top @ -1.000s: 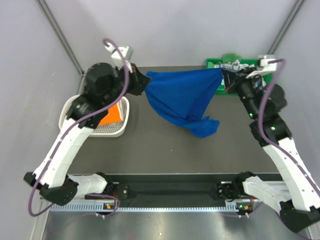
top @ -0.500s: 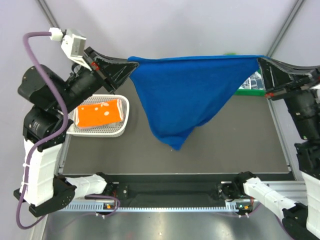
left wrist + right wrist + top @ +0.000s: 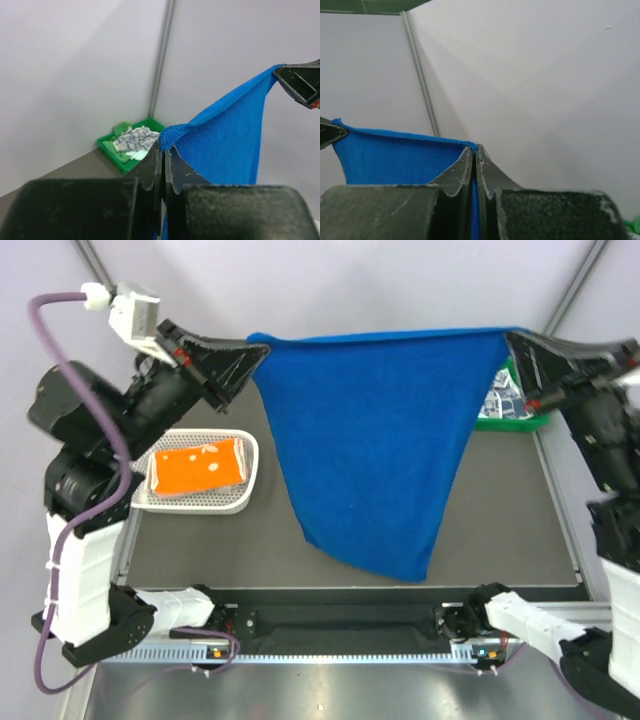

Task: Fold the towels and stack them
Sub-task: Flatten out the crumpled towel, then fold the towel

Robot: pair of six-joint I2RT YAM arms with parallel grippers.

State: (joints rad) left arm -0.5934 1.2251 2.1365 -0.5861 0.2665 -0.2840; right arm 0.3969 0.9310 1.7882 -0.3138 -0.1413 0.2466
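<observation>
I am holding the royal blue towel (image 3: pixel 375 450) up in the air between my two end effectors. Its top edge is stretching taut from far left to far right, and the rest is hanging down in a tapering sheet above the dark tabletop (image 3: pixel 200 550), the lowest tip dangling toward the near edge. My left end effector (image 3: pixel 255 352) is clenching the towel's top left corner, jaws pressed together, with the bunched hem poking out just above the tips. My right end effector (image 3: pixel 512 338) is pinching the top right corner the same way, jaws closed tight on the blue edge. On the left of the tabletop, the white lattice basket (image 3: pixel 240 502) is carrying the orange towel (image 3: pixel 195 465), folded flat. At the far right corner, the green tray (image 3: pixel 525 422) is sitting partly behind the hanging cloth. It is holding the crumpled blue-grey patterned towel (image 3: pixel 503 395), and my left wrist view is showing a pale mint-white towel (image 3: pixel 137 155) and a bright green towel (image 3: pixel 121 129) bunched beside it.
</observation>
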